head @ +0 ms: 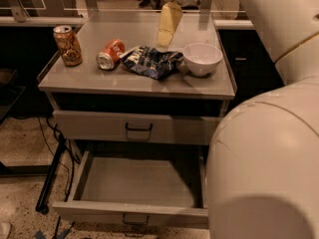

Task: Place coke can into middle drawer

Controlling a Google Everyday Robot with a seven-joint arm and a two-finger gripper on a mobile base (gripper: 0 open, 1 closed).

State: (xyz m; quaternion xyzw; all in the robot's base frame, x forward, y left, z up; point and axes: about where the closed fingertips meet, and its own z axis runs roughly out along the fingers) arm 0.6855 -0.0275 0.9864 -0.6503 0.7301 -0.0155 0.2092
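The coke can (110, 54), red-orange with a silver top, lies on its side on the grey cabinet top (99, 81), left of centre. The middle drawer (137, 183) is pulled out and holds nothing I can see. My gripper (168, 26) hangs above the back of the cabinet top, to the right of the can and behind a chip bag, with pale yellow fingers pointing down. It is apart from the can.
A taller brown-gold can (68, 45) stands upright at the left. A dark blue chip bag (152, 61) lies in the middle and a white bowl (202, 59) at the right. A shut drawer front (137, 127) sits above the open drawer. My arm (269, 148) fills the right side.
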